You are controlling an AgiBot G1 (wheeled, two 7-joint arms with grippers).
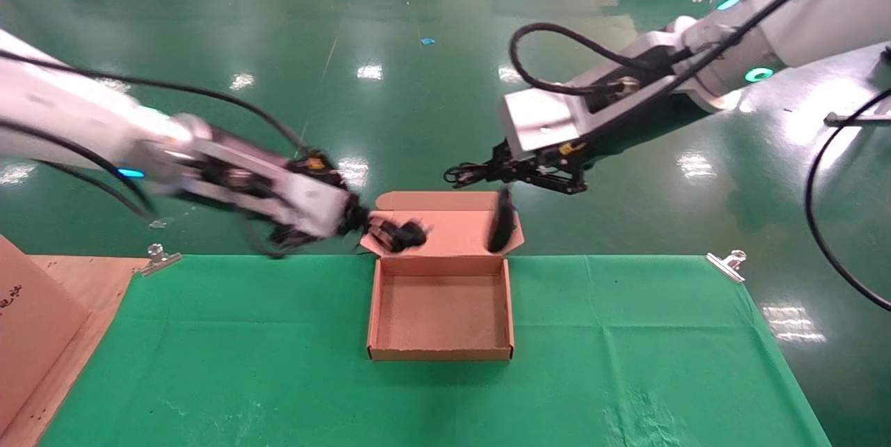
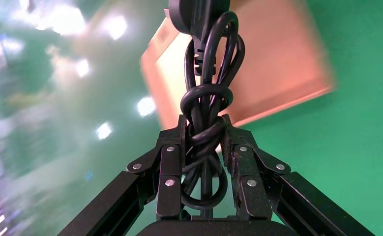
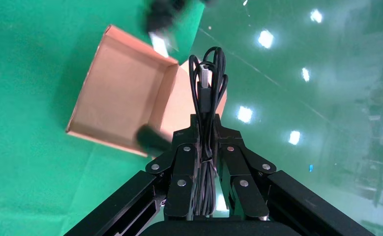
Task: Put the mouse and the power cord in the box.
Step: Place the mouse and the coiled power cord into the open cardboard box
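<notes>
Covering the table: green cloth (image 1: 626,363), pinned by metal clips (image 1: 726,264) near its far corners, with a bare wooden strip at the left edge.
Box: the box (image 1: 440,353) sits open at the middle of the cloth's far edge, its flap lid (image 1: 445,224) standing up past that edge; the tray holds nothing.
Left arm: reaches in from the left, with the left gripper (image 1: 390,232) in front of the lid's left side tab, above the box's far left corner.
Right arm: comes in from the far right, with the right gripper (image 1: 470,173) held above and behind the lid's top edge.
Power cord: the power cord (image 2: 206,123) is clenched between the left gripper's fingers (image 2: 169,167). Only the left wrist view shows its thick loops knotted together and a chunky plug at the far end; from the head view it is a dark blur.
Mouse cable: the right wrist view shows a thin bundled cable (image 3: 207,108) with a USB plug pinched in the right gripper's closed jaws, a detail the head view hides.
Mouse: the mouse (image 1: 501,221) hangs in the air below the right gripper, in front of the lid's right side, over the box's far right corner. The right wrist view shows it only as a dark blurred shape.
</notes>
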